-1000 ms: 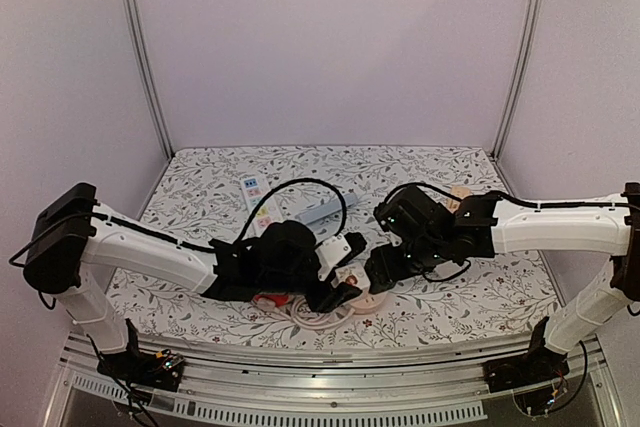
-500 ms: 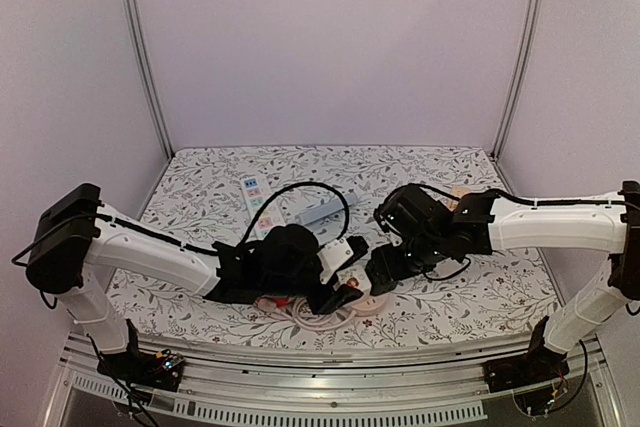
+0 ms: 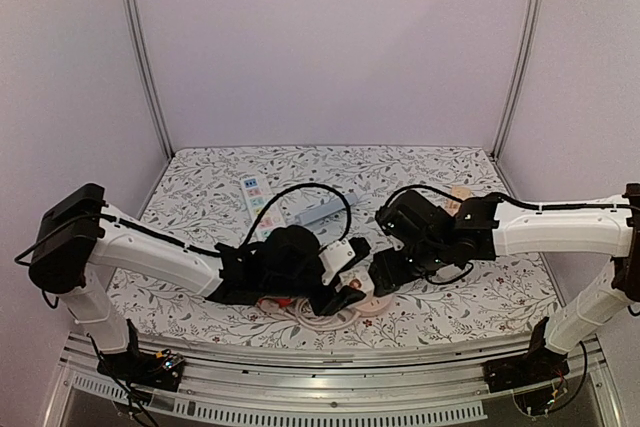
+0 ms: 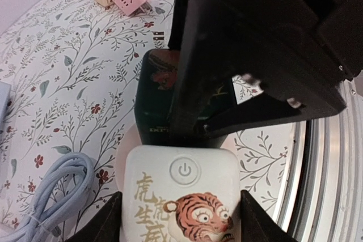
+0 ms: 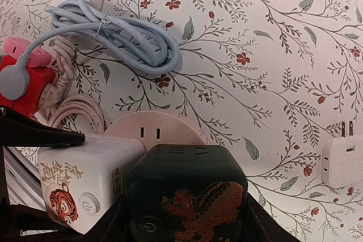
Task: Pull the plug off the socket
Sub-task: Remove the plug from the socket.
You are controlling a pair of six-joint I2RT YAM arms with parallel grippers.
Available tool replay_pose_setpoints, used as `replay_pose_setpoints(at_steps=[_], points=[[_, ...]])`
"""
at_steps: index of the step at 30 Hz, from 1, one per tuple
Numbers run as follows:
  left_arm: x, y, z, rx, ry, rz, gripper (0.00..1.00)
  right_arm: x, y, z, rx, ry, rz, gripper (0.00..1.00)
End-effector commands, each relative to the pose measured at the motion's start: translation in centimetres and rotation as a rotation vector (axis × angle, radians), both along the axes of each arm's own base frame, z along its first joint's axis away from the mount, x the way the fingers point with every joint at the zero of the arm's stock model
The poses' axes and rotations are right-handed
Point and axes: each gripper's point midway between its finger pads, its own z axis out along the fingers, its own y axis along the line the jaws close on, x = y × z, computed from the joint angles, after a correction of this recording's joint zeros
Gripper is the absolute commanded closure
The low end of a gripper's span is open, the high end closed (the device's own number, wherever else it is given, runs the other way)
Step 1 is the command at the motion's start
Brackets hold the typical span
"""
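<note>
As white plug [image 4: 181, 196] edged right, green cube [image 5: 187, 196] touches.

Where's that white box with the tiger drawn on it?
In the left wrist view the white box sits low in the middle, held by the left gripper, right beside a dark green box on the round pink socket.

Left plug [image 5: 79, 188] beside right plug [image 5: 187, 194] on round socket [image 5: 156, 133], coiled cable [image 5: 122, 41] behind.
</note>
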Motion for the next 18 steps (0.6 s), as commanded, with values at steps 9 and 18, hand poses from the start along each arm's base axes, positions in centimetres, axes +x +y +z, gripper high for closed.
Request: replay_pose_setpoints(at_steps=[9,18], points=[[-1.9,-0.3,-3.1,0.056,0.087,-0.047,0.72,-0.8,2.0,2.9,-0.027,-0.117,-0.002,1.0],[-1.8,-0.2,-3.3,0.074,0.085,-0.045,0.76,-0.2,1.1,2.7,-0.03,-0.114,-0.059,1.0]])
